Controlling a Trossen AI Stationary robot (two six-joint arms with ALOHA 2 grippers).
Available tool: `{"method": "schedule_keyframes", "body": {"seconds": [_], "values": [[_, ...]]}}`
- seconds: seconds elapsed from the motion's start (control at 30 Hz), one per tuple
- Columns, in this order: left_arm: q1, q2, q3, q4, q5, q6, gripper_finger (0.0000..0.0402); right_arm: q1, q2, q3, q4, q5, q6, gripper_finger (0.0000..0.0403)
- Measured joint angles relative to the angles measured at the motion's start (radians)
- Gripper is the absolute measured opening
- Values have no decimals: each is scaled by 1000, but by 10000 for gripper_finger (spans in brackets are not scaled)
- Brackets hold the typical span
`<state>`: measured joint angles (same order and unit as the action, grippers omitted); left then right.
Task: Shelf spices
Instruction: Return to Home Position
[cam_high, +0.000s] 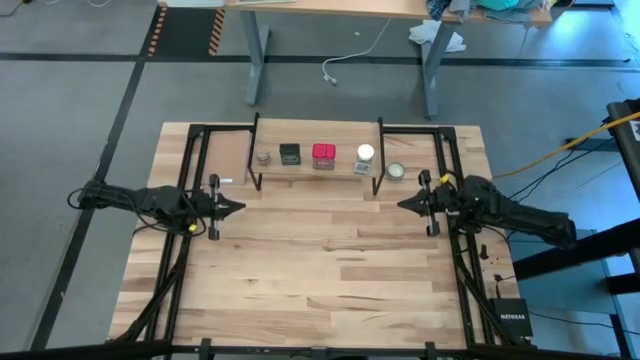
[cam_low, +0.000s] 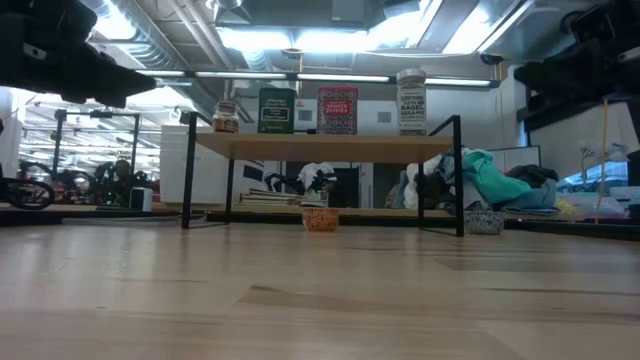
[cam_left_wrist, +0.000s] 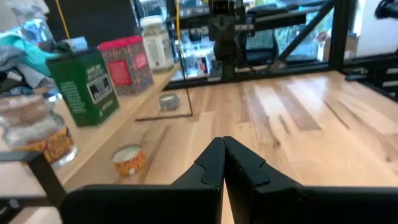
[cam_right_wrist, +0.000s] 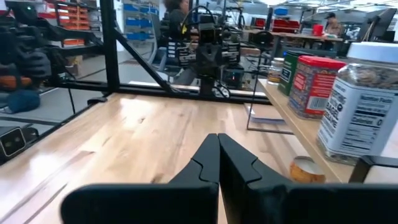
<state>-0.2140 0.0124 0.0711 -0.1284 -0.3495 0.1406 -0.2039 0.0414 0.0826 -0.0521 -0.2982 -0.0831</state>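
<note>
The shelf (cam_high: 315, 170), a low light-wood board on black legs, stands at the table's far middle. On it in a row rest on their bases a tan-grey round jar (cam_high: 263, 156), a dark green square tin (cam_high: 290, 153), a red square box (cam_high: 323, 154) and a clear white-lidded jar (cam_high: 365, 156). They also show in the low view: jar (cam_low: 226, 117), tin (cam_low: 277, 110), box (cam_low: 338, 110), lidded jar (cam_low: 411, 102). My left gripper (cam_high: 240, 207) is shut and empty at the table's left. My right gripper (cam_high: 401, 204) is shut and empty at the right.
A short round grey-sided cup (cam_high: 396, 171) lies on the table just right of the shelf. A small orange-labelled cup (cam_low: 320, 218) sits on the table under the shelf. Bare planks lie between the grippers and toward the near edge.
</note>
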Motion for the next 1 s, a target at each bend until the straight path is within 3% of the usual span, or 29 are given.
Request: {"method": "schedule_keyframes", "body": {"seconds": [0.23, 0.43, 0.7, 1.0], "values": [[101, 0, 1, -21, 118, -17, 0, -122, 1, -51, 53, -124, 25, 1], [151, 1, 1, -23, 140, -47, 0, -210, 0, -70, 113, -260, 44, 1], [210, 26, 1, -23, 117, -95, 0, -291, 4, -70, 107, -117, 111, 1], [213, 55, 0, -24, 131, -231, 0, -295, 73, -70, 107, -105, 115, 1]]}}
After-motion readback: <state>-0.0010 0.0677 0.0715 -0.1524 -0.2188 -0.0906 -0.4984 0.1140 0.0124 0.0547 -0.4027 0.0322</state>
